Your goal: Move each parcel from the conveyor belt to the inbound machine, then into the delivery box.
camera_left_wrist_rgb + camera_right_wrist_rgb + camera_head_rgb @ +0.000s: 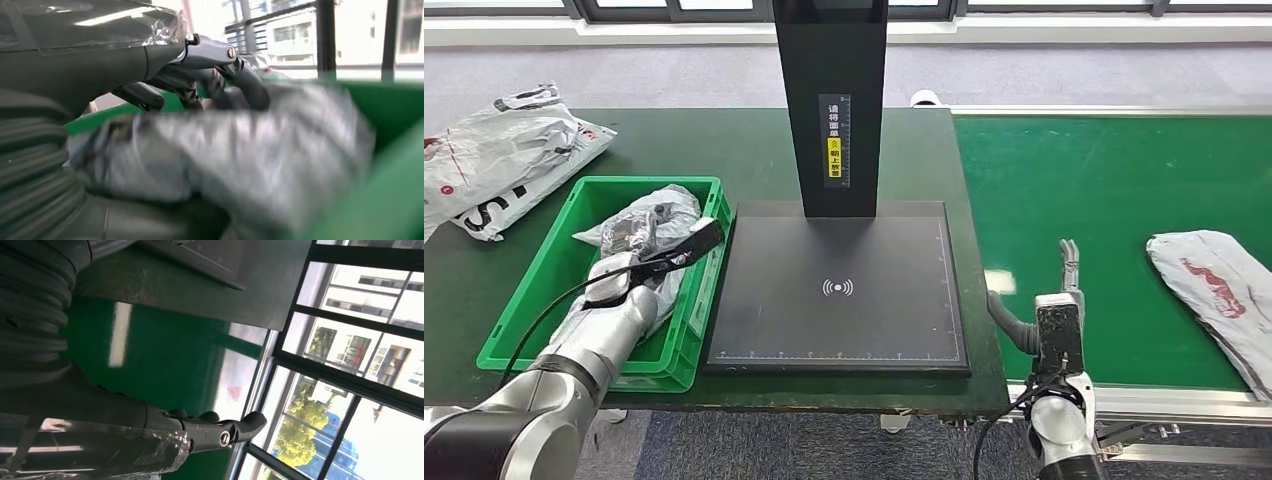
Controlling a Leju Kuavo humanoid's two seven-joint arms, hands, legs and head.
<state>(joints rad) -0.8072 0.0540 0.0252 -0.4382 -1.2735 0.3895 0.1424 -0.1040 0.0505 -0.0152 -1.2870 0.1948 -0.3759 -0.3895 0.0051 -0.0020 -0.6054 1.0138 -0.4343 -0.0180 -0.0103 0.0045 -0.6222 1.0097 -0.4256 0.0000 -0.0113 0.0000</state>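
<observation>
Head view looking down from high over table and conveyor belt [1104,180], left wrist view close inside the green box [574,215], right wrist view low over the belt toward windows [350,355], belt shared with head view

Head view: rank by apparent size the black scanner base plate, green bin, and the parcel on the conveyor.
1. Black scanner base plate
2. Green bin, close behind; arm hides part of it
3. Parcel on the conveyor, smallest, though the frame edge crops it

Four parcels are visible: one grey parcel [639,235] inside the single green delivery box [534,300], two white parcels [509,160] on the tabletop [754,140], and one white parcel [1219,295] on the single green conveyor belt [1104,180]. One black inbound machine [839,290] stands between them. Two robot hands appear, left hand [649,245] and right hand [1059,310].
</observation>
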